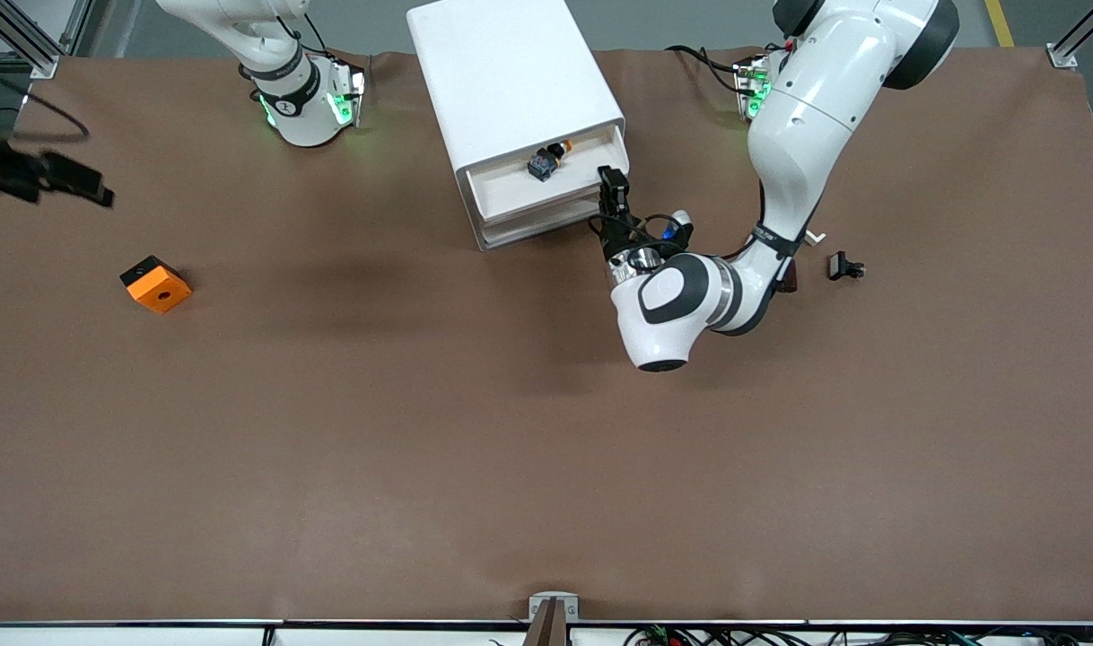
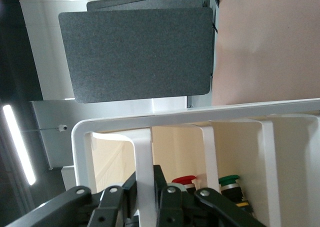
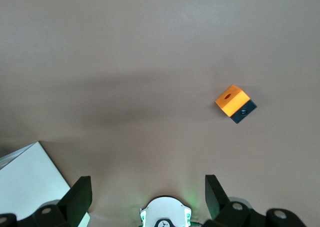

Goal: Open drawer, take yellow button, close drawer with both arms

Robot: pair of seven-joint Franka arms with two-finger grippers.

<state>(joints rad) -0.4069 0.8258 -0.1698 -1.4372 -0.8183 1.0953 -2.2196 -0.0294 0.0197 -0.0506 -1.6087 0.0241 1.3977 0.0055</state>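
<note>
The white cabinet (image 1: 511,81) stands at the robots' edge of the table. Its top drawer (image 1: 502,187) is pulled out. The button (image 1: 545,166), orange cap on a blue-black body, lies in the drawer, partly under the cabinet's top. My left gripper (image 1: 612,182) is at the drawer's front corner toward the left arm's end. In the left wrist view it (image 2: 145,184) is shut on the drawer's white handle bar (image 2: 144,152). My right gripper (image 1: 80,187) moves high over the right arm's end of the table. In the right wrist view it (image 3: 147,187) is open and empty.
An orange block with a hole (image 1: 156,283) lies toward the right arm's end and also shows in the right wrist view (image 3: 232,101). A small black clip piece (image 1: 844,266) lies beside the left arm. Red (image 2: 184,180) and green (image 2: 229,179) capped buttons show past the handle.
</note>
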